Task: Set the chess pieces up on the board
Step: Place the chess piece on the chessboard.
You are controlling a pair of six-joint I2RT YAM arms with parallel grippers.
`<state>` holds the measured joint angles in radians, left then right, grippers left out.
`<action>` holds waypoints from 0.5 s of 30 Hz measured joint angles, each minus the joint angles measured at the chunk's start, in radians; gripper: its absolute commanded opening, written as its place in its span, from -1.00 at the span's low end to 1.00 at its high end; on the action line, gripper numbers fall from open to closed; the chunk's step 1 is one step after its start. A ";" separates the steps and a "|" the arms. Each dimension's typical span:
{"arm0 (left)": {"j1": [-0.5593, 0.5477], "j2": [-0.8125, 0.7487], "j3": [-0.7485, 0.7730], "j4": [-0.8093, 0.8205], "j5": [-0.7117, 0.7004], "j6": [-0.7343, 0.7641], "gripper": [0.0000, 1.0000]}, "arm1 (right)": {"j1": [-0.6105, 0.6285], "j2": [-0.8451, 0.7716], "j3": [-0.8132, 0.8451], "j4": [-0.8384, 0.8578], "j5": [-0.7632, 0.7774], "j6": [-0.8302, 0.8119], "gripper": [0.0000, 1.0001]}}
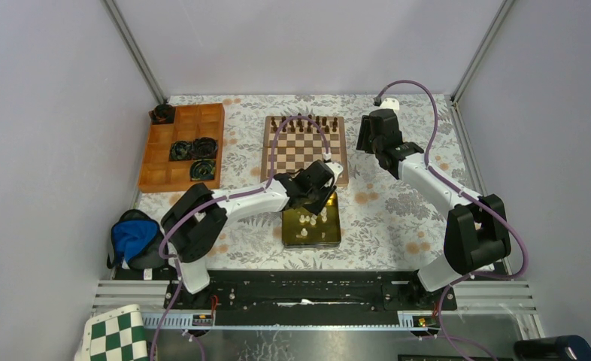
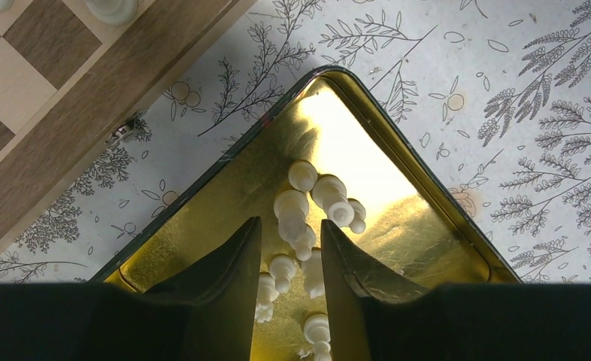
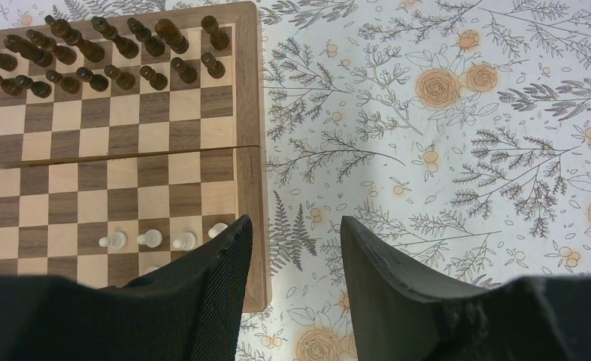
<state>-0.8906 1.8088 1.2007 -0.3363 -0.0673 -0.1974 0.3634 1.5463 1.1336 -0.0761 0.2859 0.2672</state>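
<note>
Several cream-white chess pieces lie loose in a gold tin on the flowered cloth, just in front of the board. My left gripper is open low over the tin, its jaws either side of a few lying pieces. The tin also shows in the top view, under the left gripper. My right gripper is open and empty above the cloth beside the board's right rim. A few cream pawns stand on the board's near rows. Dark brown pieces fill the far two rows.
An orange wooden compartment tray with dark items stands at the back left. A blue bag lies at the near left. A green-and-white checkered mat sits below the arm bases. The board's corner is close to the tin.
</note>
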 measured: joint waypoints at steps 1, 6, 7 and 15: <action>0.000 0.001 0.000 0.000 0.000 0.000 -0.21 | 0.000 0.000 0.000 0.000 0.000 0.000 0.07; 0.000 0.006 0.017 0.002 -0.001 0.003 -0.25 | 0.000 0.000 0.000 0.004 0.000 0.000 0.07; 0.000 0.006 0.020 0.001 -0.002 0.003 -0.25 | -0.001 0.000 0.000 0.006 0.000 0.000 0.07; 0.000 0.018 0.034 0.002 -0.001 0.004 -0.27 | -0.005 0.000 0.000 0.009 -0.001 -0.001 0.07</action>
<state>-0.8906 1.8271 1.2343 -0.3344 -0.0685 -0.1936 0.3588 1.5463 1.1336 -0.0673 0.2852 0.2665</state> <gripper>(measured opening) 0.370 0.536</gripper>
